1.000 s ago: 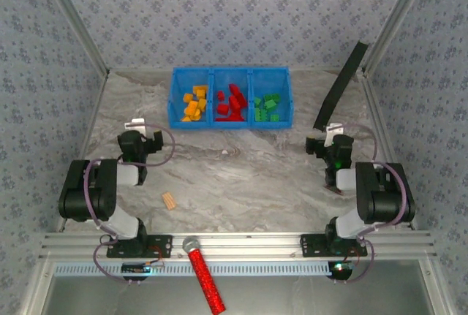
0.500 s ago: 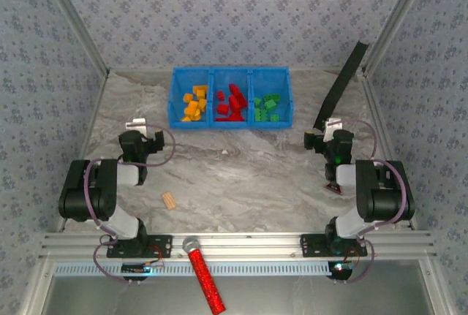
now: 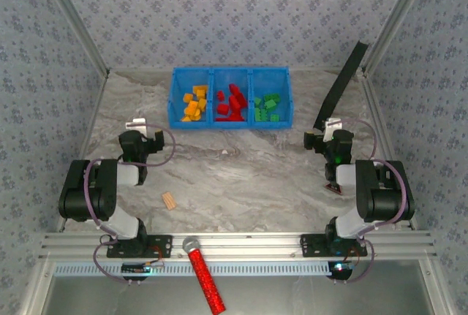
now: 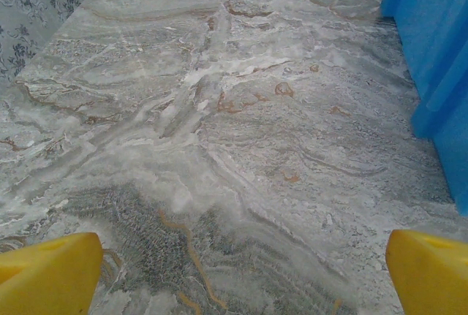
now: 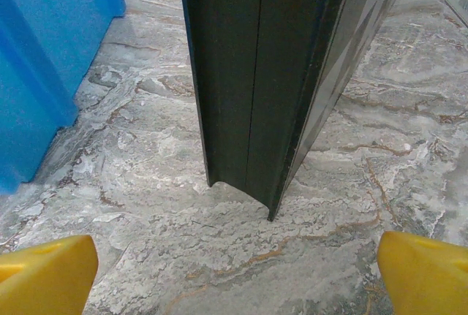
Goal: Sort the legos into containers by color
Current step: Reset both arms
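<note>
The bricks point(image 3: 231, 103) lie sorted in the blue tray point(image 3: 230, 126): yellow-orange left, red middle, green right. The left gripper point(image 4: 240, 275) and right gripper point(image 5: 235, 275) hang short of the tray, jaws apart and empty. The sorting looks finished; next, I'd only check the desk point(image 3: 241, 169) for strays.

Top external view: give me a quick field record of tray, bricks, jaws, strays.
tray: blue, three compartments, far side of table
left compartment: yellow-orange bricks
middle compartment: red bricks
right compartment: green bricks
left jaws: open, empty, over bare table beside the tray
right jaws: open, empty, facing black strip
strays: tan ridged block on table; red glittery stick at near edge
</note>
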You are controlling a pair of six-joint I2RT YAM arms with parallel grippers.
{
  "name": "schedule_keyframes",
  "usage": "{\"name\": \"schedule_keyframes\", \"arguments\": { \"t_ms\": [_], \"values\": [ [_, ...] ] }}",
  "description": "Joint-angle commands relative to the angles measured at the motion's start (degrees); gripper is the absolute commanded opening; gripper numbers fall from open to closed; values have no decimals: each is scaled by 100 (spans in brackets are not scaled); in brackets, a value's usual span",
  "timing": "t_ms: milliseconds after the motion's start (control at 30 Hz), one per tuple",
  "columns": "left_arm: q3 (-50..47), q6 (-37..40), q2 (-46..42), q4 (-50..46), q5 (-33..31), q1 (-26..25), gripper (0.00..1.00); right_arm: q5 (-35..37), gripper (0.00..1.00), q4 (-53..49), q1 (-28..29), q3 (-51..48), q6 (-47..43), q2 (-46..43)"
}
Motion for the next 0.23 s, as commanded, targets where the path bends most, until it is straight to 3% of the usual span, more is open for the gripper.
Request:
{"name": "schedule_keyframes", "arguments": {
  "t_ms": [0,200],
  "values": [
    [98,-100,-66,78,79,26,99,81,100,-96,67,179,-7,6],
    [94,-105,-65,78,83,20,99,-12,100,29,0,79,38,-23]
  ]
}}
